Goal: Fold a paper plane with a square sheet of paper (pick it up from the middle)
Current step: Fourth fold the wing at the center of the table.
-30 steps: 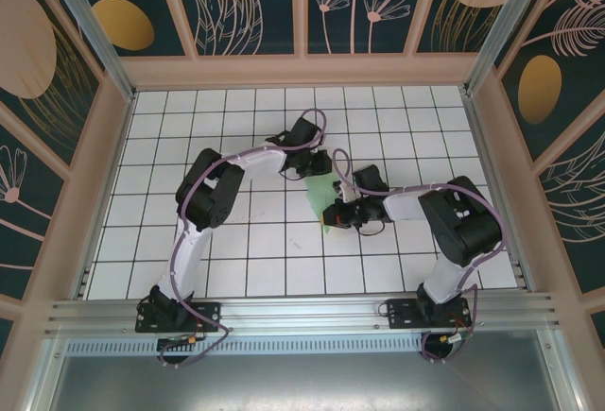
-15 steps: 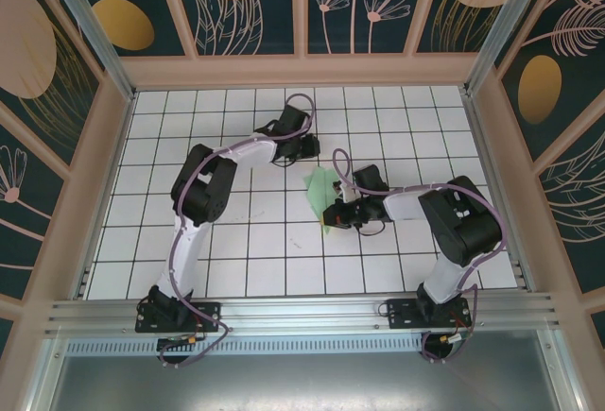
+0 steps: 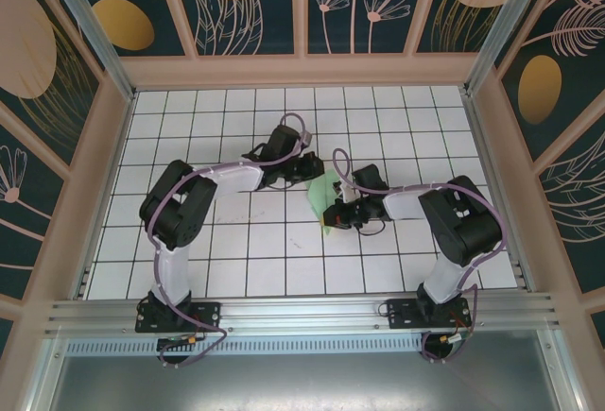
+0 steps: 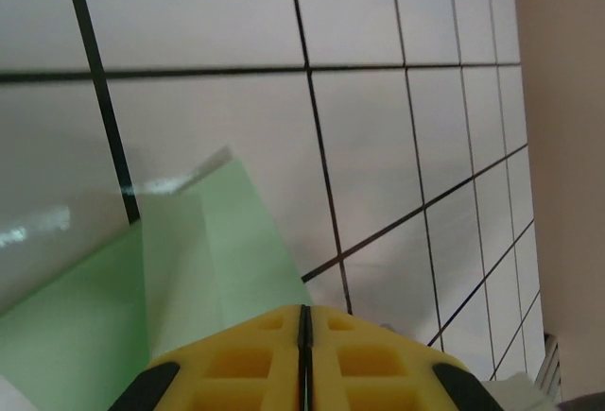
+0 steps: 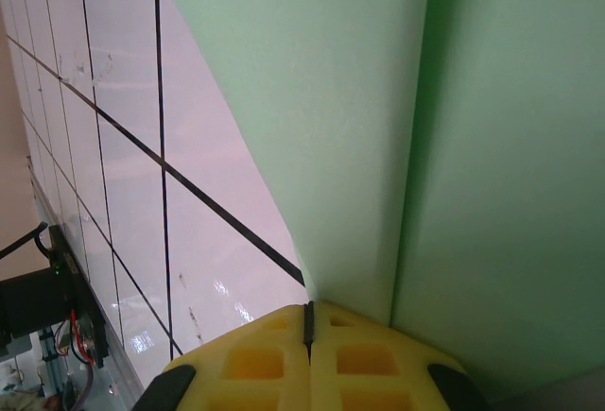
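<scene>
The left gripper (image 3: 308, 169) has swung back to the far edge of the partly folded green paper (image 3: 326, 194), jaws clenched together. The right gripper (image 3: 333, 214) stays clenched at its near end.

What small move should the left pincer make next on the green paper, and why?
Probably slide the left pincer, shut, along the fold in the green paper to sharpen it: the flap's edge looks lifted, and the shut right pincer sits at the paper's near end.
</scene>
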